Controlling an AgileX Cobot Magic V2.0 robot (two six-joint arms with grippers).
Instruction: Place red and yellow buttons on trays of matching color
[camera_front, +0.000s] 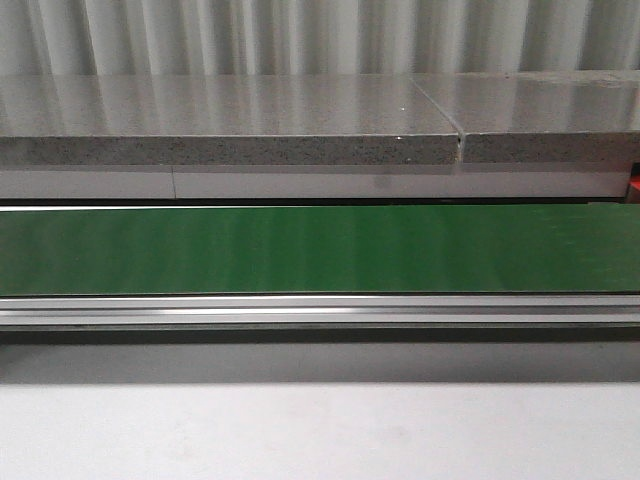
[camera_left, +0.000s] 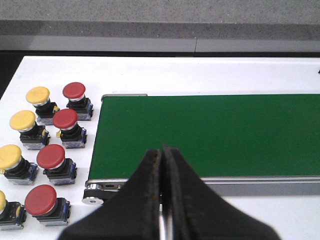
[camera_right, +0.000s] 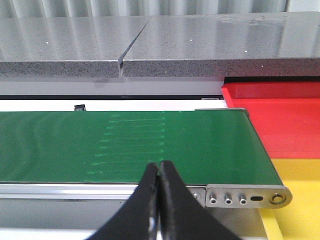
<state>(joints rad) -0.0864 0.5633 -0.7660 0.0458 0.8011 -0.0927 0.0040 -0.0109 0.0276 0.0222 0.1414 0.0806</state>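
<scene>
Grey speckled stone ledge (camera_front: 230, 150) runs across the back of the scene, with a green conveyor belt (camera_front: 320, 250) lying lengthwise in front of it and a white table (camera_front: 320, 430) nearest the robot. Neither arm appears in the front view. In the left wrist view, the belt's long axis runs across the table, and its roller end (camera_left: 95, 192) faces a group of buttons standing on the white table just beyond that end. Four red buttons (camera_left: 65, 119) form the column nearer the belt and yellow buttons (camera_left: 23, 121) form the column farther from it; all stand upright with their mushroom caps up, close together but apart from the belt frame. The left claw (camera_left: 161, 150) is clenched with its fingers pressed together, holding nothing, above the belt's near edge and well apart from the buttons. In the right wrist view, a red tray (camera_right: 280, 115) and a yellow tray (camera_right: 300, 200) sit side by side beyond the belt's other end, the red one nearer the ledge. The right claw (camera_right: 158, 165) is likewise clenched and holds nothing, over the belt's near edge.
</scene>
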